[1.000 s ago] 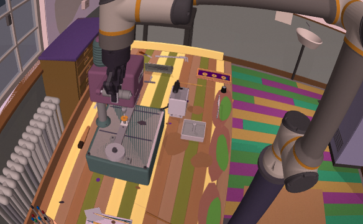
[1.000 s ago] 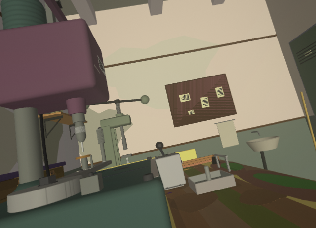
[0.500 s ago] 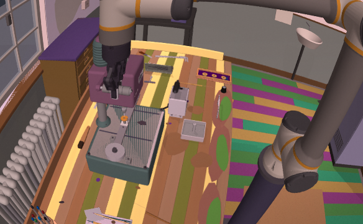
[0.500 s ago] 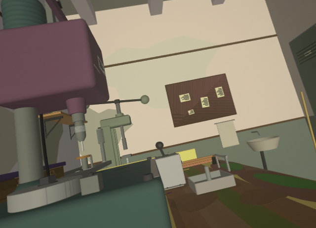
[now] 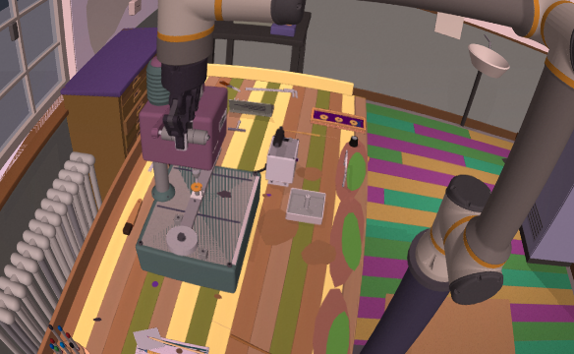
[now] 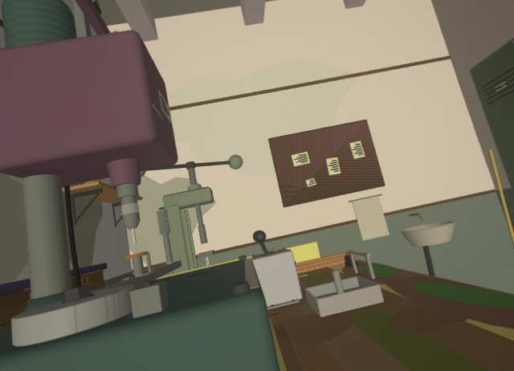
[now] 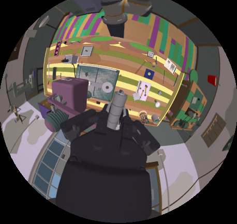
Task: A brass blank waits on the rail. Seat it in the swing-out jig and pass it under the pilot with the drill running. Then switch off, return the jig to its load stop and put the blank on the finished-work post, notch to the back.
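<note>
On the left of the bench stands the drill press, a purple head (image 5: pixel 184 130) on a grey column over a green base with a ribbed table (image 5: pixel 218 206). The brass blank (image 5: pixel 196 186) sits in the swing-out jig (image 6: pixel 139 264) directly under the chuck and pilot bit (image 6: pixel 132 222). My gripper (image 5: pixel 181 140) is at the front face of the purple head, and I grip the grey cylindrical feed handle (image 7: pixel 116 108) that juts from it. The white switch box (image 5: pixel 282 160) with its black lever stands right of the press. The finished-work post (image 5: pixel 306 201) rises from a shallow grey tray, with nothing on it.
The robot's own arm (image 5: pixel 469 236) rises at the right of the bench. A purple-topped cabinet (image 5: pixel 105 93) and a radiator (image 5: pixel 36 236) line the left side. A purple rail (image 5: pixel 338 119) lies at the back, small tools and papers at the near end.
</note>
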Controlling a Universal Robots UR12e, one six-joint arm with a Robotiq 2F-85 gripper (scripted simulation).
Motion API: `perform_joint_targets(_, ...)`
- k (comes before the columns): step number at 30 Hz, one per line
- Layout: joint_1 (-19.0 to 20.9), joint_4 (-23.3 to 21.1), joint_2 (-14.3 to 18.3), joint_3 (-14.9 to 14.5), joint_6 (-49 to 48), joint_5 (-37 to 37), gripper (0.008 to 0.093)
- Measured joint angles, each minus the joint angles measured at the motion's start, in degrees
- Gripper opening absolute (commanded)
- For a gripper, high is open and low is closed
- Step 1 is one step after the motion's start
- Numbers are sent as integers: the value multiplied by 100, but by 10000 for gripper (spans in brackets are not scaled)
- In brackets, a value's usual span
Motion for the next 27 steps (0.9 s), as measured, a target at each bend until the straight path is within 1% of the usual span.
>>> perform_joint_targets(27, -35, 223, -31, -190, -34, -3, 80)
